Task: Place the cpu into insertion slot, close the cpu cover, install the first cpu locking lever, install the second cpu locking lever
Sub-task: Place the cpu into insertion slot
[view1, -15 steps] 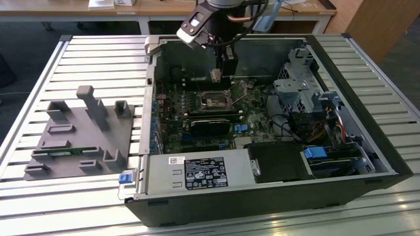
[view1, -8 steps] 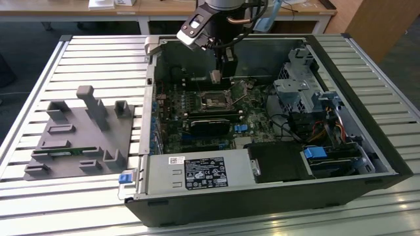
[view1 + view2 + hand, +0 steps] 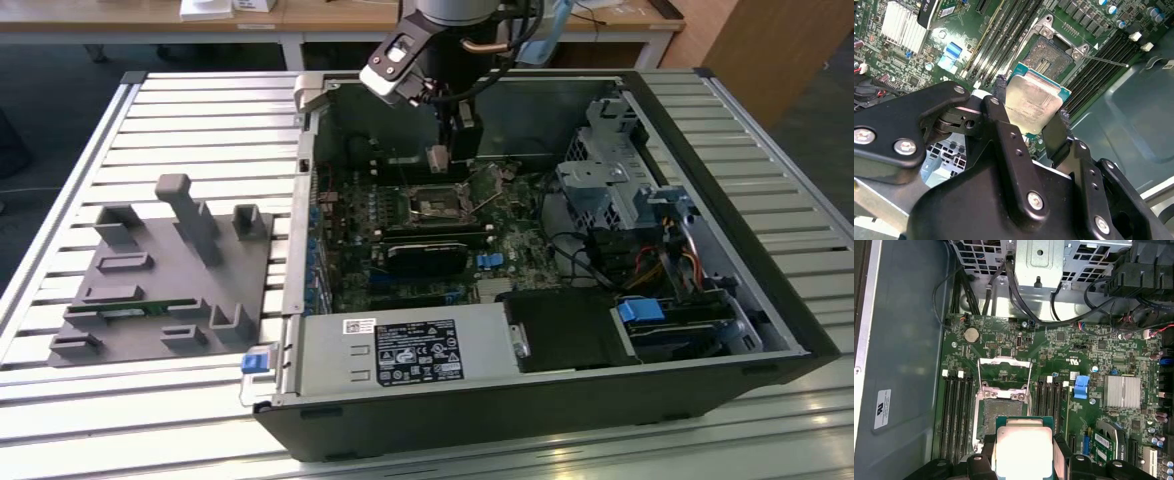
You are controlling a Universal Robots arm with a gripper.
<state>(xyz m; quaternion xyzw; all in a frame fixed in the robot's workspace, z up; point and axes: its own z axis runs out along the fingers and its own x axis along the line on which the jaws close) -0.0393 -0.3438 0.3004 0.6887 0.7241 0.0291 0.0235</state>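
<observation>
Exterior view: gripper [image 3: 451, 150] hangs at upper centre of frame, inside the open computer case [image 3: 534, 415], over the motherboard [image 3: 400, 285]. First wrist view: fingers [image 3: 1060, 452] closed partway, pinching the cpu [image 3: 1024, 447] by two opposite edges, silver top showing. Cpu held clear of the insertion slot [image 3: 999, 407], near it, not seated. Cpu cover [image 3: 1004, 360] flipped open beyond the slot.

Exterior high, overlooking case [image 3: 534, 420]; wrist views close above motherboard [image 3: 1089, 355] [image 3: 919, 67]

The cpu [image 3: 1035, 102] has a dull, smooth silver metal top. The gripper [image 3: 1032, 103] around it has matt black fingers [image 3: 1004, 127]. Near the cpu, the cpu cover [image 3: 1004, 360] is bare grey metal.
</observation>
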